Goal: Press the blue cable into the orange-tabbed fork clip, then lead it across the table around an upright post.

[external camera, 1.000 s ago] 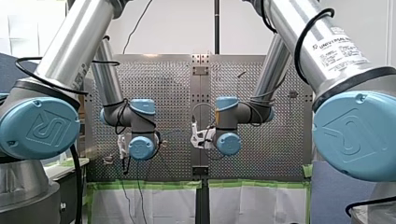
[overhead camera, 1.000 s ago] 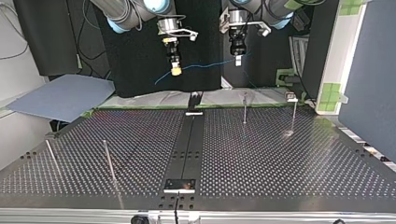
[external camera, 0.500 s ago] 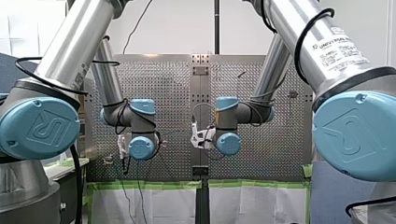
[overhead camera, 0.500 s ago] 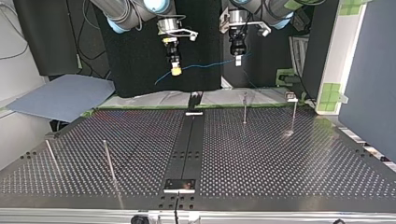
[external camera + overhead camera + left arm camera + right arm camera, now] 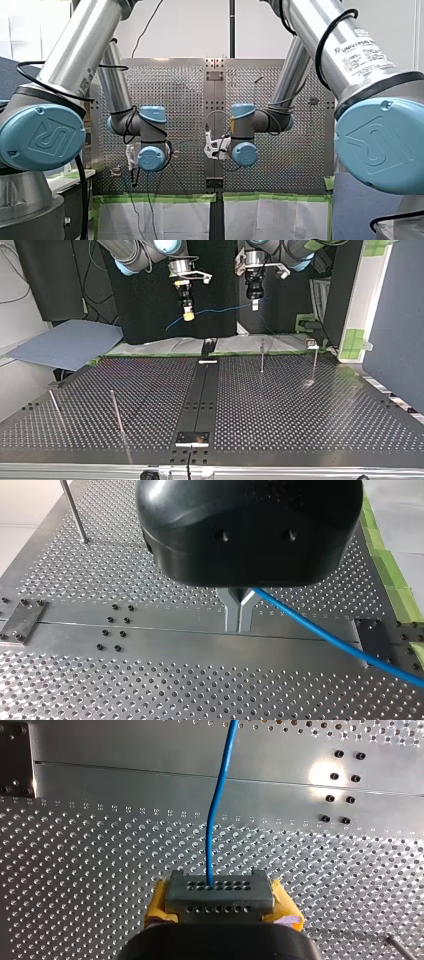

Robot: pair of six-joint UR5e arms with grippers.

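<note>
The blue cable [image 5: 220, 310] hangs in the air between my two grippers, above the far edge of the perforated table [image 5: 300, 415]. In the top view my right gripper [image 5: 188, 316], with yellow pads, is at the left and my left gripper [image 5: 255, 305] at the right. The left wrist view has my left gripper [image 5: 239, 611] with its metal fingers shut on the cable [image 5: 325, 637], which trails off to one side. My right gripper [image 5: 220, 895] is likewise shut on the cable [image 5: 220, 795], which runs straight ahead of it. I cannot make out an orange-tabbed clip.
Thin upright posts stand on the table: two at the top view's far right [image 5: 262, 356] [image 5: 314, 362], two at its near left [image 5: 116, 412] [image 5: 54, 407]. A dark strip [image 5: 200, 395] runs down the middle. A small fixture [image 5: 311, 343] sits at the far right corner.
</note>
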